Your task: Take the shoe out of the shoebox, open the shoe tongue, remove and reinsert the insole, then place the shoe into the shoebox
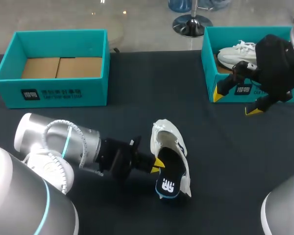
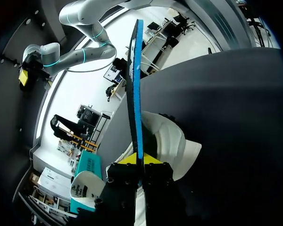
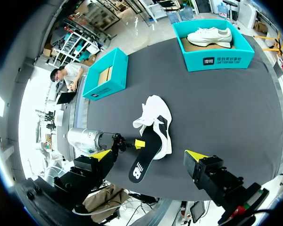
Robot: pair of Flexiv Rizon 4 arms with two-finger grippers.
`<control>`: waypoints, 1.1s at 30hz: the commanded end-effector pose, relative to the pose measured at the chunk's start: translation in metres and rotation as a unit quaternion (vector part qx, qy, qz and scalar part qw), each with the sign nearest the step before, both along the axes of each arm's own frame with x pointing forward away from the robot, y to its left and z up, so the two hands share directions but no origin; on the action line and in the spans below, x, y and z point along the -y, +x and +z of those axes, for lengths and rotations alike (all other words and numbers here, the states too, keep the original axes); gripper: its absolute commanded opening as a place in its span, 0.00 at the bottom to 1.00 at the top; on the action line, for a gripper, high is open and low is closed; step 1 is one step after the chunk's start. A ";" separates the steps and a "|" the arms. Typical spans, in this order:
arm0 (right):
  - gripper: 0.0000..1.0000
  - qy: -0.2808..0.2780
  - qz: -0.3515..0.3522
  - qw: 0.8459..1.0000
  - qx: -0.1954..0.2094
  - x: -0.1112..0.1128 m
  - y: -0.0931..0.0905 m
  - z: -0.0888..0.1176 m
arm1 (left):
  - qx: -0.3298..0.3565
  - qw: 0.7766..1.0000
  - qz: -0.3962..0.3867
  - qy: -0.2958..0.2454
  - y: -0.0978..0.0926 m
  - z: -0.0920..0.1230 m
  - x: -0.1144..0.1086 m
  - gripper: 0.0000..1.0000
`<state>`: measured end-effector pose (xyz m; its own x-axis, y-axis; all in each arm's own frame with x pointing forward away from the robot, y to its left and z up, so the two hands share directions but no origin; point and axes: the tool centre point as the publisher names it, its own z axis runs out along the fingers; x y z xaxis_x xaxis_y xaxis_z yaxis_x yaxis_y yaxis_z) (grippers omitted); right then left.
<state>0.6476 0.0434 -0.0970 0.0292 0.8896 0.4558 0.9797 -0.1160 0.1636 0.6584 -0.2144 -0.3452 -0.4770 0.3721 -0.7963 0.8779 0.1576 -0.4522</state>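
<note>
A white shoe [image 1: 167,139] stands on its sole on the dark table, near the middle. A black insole [image 1: 169,178] with a blue rim sticks out of its opening, its front end still inside the shoe. My left gripper [image 1: 158,164] is shut on the insole's edge; in the left wrist view the insole [image 2: 138,94] stands edge-on between the yellow tips of this gripper [image 2: 139,160], with the shoe [image 2: 172,139] just beyond. My right gripper [image 1: 235,104] hangs open and empty, high over the front wall of the right shoebox [image 1: 209,73]. From there it looks down on the shoe [image 3: 153,109] and insole [image 3: 148,151].
An empty teal shoebox [image 1: 54,93] stands at the back left. The right teal shoebox holds a second white shoe [image 1: 237,53]. Both boxes show in the right wrist view, the empty one [image 3: 104,87] and the one with the shoe [image 3: 217,60].
</note>
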 end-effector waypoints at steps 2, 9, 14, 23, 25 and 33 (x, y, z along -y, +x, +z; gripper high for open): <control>1.00 -0.001 0.001 1.000 -0.003 -0.002 0.004 0.000 | 0.013 1.000 0.003 0.003 0.008 -0.006 0.007 0.00; 1.00 -0.001 0.001 1.000 -0.003 -0.002 0.004 0.000 | 0.028 1.000 0.008 0.009 0.016 -0.008 0.009 0.00; 1.00 -0.001 0.001 1.000 -0.003 -0.002 0.004 0.000 | 0.039 0.999 0.003 0.011 0.015 -0.006 0.008 0.00; 1.00 -0.001 0.001 1.000 -0.003 -0.002 0.004 0.000 | 0.047 0.999 -0.011 0.006 0.005 0.007 0.007 0.33; 1.00 -0.001 0.001 1.000 -0.003 -0.002 0.004 0.000 | 0.048 0.999 -0.013 0.004 0.002 0.009 0.007 0.31; 1.00 -0.001 0.001 1.000 -0.003 -0.002 0.004 0.000 | 0.053 0.998 -0.030 0.002 -0.012 0.015 0.011 0.31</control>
